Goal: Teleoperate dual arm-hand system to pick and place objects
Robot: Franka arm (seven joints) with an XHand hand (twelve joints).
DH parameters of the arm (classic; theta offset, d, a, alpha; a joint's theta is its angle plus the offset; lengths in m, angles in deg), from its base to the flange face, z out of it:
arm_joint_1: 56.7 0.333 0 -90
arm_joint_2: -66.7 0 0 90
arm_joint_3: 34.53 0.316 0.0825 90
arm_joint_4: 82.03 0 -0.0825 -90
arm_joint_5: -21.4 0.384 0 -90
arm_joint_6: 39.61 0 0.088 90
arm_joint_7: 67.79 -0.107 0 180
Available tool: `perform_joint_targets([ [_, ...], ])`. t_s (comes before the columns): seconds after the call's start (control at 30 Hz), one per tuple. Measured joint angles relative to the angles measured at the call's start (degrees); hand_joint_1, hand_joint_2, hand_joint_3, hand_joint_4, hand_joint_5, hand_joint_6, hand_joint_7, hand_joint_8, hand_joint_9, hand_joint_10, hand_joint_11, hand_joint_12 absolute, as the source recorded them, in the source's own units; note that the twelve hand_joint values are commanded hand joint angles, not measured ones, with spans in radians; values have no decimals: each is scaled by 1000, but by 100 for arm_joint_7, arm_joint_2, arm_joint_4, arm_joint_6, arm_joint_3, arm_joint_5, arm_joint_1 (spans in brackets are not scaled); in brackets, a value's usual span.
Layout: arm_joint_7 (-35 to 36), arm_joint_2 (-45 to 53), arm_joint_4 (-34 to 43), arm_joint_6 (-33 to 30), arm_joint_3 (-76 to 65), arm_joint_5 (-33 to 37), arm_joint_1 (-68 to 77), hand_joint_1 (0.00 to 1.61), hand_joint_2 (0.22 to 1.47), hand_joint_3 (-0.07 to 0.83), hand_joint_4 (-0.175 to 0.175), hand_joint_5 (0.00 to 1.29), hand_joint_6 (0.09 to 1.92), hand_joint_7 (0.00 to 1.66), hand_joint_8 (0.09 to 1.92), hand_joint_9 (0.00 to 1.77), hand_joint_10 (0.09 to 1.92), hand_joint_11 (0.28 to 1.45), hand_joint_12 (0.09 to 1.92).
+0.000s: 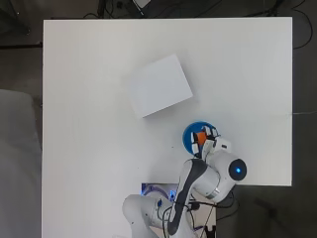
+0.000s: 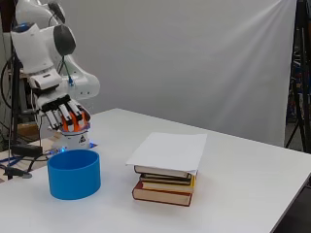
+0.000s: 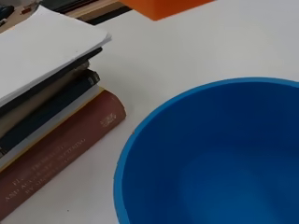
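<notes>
The hand [image 2: 63, 114] is positioned above the blue bowl [image 2: 74, 174], which stands on the white table [image 2: 233, 194] near the arm's base. From the side, the fingers are curled downward around an orange block [image 2: 77, 120], of which only slivers show between them; overhead, the same orange object [image 1: 200, 137] appears directly over the bowl's opening [image 1: 190, 136]. The wrist view confirms the alignment: the block's underside [image 3: 163, 7] sits at the frame's edge and the bowl's interior [image 3: 219, 158] fills the space beneath, with nothing visible in the part of the interior that shows. In my judgement the block is held over the bowl so it can be released into it, making this the placing stage of the task, with the release not yet made. The block is clear of the bowl's rim, hanging above it rather than touching. A stack of books [image 2: 165, 187] stands just beside the bowl on the table, topped by a white sheet of paper [image 2: 167, 151] that overhangs the stack; it plays no evident part in the step in hand. The hand's closure is narrow, wrapped on the block, with no other contact observed.
</notes>
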State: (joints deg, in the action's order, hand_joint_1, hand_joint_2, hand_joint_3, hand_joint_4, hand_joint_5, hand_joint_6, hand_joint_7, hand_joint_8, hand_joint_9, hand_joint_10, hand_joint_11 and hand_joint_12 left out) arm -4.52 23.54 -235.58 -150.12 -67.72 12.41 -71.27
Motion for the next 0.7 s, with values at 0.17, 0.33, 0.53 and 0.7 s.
perform_joint_targets([
  [0.17, -120, 565, -104, -368, -655, -85, 143, 976, 1165, 1, 175, 872, 1153, 1370, 1920, 1618, 1920, 1217, 1783],
  [0.33, -11, 1306, -218, -1012, -1155, 23, 444, 799, 1040, -22, 74, 460, 479, 758, 1017, 902, 1292, 708, 1257],
  [0.53, -433, 1880, -119, -751, -1076, 362, 645, 11, 846, 3, 47, 5, 87, 9, 87, 71, 87, 359, 87],
  [0.7, -90, 1742, 77, -707, -848, 823, 657, 0, 855, 3, 24, 0, 87, 61, 87, 173, 87, 400, 87],
])
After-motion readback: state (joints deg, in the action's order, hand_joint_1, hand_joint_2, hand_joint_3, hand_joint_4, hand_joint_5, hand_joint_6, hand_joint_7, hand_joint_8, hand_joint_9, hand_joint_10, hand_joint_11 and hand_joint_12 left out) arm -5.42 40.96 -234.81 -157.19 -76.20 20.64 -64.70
